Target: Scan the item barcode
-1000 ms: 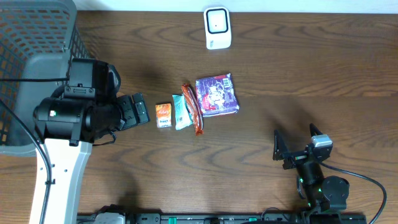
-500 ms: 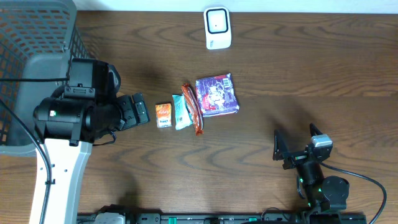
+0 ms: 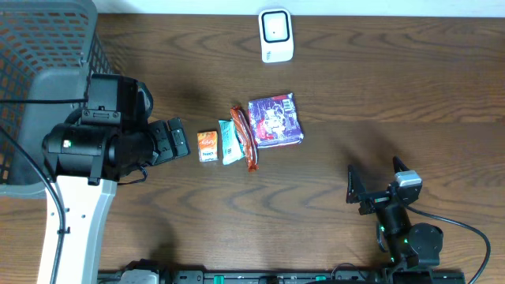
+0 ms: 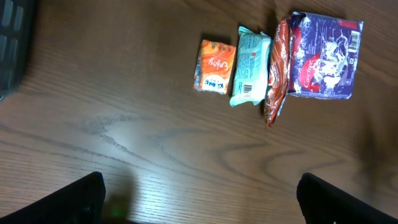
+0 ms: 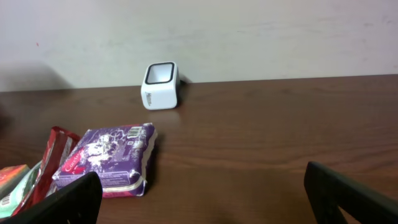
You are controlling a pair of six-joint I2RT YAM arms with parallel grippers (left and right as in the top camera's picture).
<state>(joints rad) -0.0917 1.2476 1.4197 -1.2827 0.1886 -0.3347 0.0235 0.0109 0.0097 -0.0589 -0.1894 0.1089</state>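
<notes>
**A:** What is standing at the left side?

**B:** A grey mesh basket point(image 3: 47, 39) is sitting at the far left of the bench point(image 3: 379, 95). Just to the right of it, the left pincer point(image 3: 180, 139) is hanging with its jaws wide apart and is holding nothing.

**A:** And the items?

**B:** Four are lying flat in a row near the middle. From left to right they are a small orange pack point(image 3: 207, 146), a teal pack point(image 3: 230, 142), a red sachet point(image 3: 246, 139) and a purple packet point(image 3: 274, 120), each one touching or just beside the next. I cannot tell which one is meant.

**A:** Where is the scanner?

**B:** The white scanner point(image 3: 276, 35) is standing at the far edge, well apart from the row and behind the purple packet. At the near right, the right pincer point(image 3: 377, 181) is hovering, also open and empty.

**A:** So how far along is the task?

**B:** I am judging that it is only at the beginning. No item is lifted or near the scanner. The picking, the carrying and the showing of the barcode are all left to do.
</notes>
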